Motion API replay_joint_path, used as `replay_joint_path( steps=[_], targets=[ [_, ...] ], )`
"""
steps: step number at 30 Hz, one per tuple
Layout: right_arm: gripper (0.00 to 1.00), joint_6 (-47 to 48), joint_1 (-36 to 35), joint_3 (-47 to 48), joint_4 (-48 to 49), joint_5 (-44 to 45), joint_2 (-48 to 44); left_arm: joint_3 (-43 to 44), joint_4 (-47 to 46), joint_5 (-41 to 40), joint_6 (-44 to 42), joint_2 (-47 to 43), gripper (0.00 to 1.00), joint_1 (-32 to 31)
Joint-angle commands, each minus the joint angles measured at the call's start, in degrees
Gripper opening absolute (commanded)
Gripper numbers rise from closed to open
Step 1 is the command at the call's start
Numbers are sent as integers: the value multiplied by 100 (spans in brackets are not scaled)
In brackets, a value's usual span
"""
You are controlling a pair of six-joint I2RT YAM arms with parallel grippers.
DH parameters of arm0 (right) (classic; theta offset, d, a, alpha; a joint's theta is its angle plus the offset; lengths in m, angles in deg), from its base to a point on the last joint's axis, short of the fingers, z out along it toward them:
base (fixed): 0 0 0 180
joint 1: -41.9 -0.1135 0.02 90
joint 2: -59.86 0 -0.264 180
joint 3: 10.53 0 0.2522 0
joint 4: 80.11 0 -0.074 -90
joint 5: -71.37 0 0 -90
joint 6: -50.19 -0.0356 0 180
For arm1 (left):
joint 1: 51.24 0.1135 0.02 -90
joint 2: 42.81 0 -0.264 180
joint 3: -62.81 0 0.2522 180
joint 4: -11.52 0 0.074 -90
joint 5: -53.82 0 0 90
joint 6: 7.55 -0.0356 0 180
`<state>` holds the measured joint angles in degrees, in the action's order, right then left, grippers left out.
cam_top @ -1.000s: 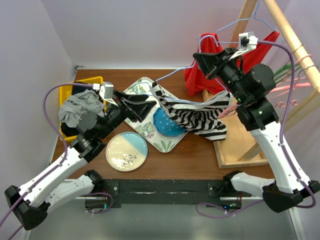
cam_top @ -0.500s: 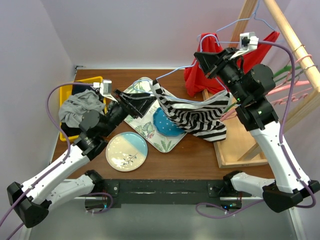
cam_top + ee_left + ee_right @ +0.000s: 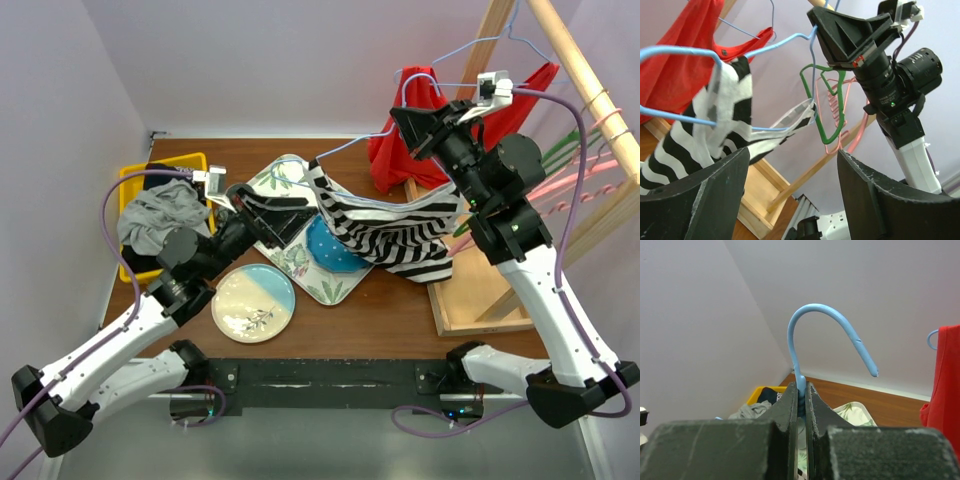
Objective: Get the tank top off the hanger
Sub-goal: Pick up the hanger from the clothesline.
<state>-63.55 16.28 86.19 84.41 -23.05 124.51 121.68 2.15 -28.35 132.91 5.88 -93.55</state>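
Note:
The black-and-white striped tank top (image 3: 400, 235) hangs on a blue wire hanger (image 3: 350, 147) above the table. My right gripper (image 3: 403, 122) holds that hanger up, shut on its twisted neck (image 3: 801, 399) just below the hook (image 3: 812, 310). In the left wrist view one strap (image 3: 722, 85) of the tank top (image 3: 700, 135) loops over the hanger's end (image 3: 677, 50). My left gripper (image 3: 303, 208) is open, close to the tank top's left edge. Nothing lies between its fingers (image 3: 695, 195); the cloth sits just beyond the left one.
A patterned tray (image 3: 300, 265) holds a blue dotted dish (image 3: 335, 250). A plate (image 3: 253, 303) lies in front, and a yellow bin (image 3: 135, 185) of clothes stands at the left. The wooden rack (image 3: 575, 70) at the right carries a red garment (image 3: 410, 145) and pink and green hangers (image 3: 580, 165).
My left gripper has reached a little further right toward the tank top's edge, and its jaws stand slightly wider. The right arm has stayed nearly still with the hanger.

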Motion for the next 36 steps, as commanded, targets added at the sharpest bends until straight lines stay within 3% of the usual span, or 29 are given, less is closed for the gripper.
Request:
replay_joint_path(
  steps=[1, 6, 14, 27, 34, 36],
  targets=[
    [0, 11, -39, 63, 470, 179, 4, 253, 237, -413, -44, -61, 77, -252],
    [0, -77, -39, 10, 523, 82, -13, 543, 468, -1229, -527, 167, 75, -278],
    [0, -156, -39, 10, 576, 38, -13, 1071, 284, -1513, -1529, 738, 74, -278],
    [0, -227, -39, -34, 646, -111, -57, 1343, 362, -2102, -1829, 1222, 72, -278],
    [0, -236, -48, -96, 664, -208, -75, 1449, 301, -2128, -1934, 1433, 65, -278],
    [0, -236, -48, -87, 655, -287, -48, 1466, 266, -2102, -1969, 1503, 58, -270]
  ],
)
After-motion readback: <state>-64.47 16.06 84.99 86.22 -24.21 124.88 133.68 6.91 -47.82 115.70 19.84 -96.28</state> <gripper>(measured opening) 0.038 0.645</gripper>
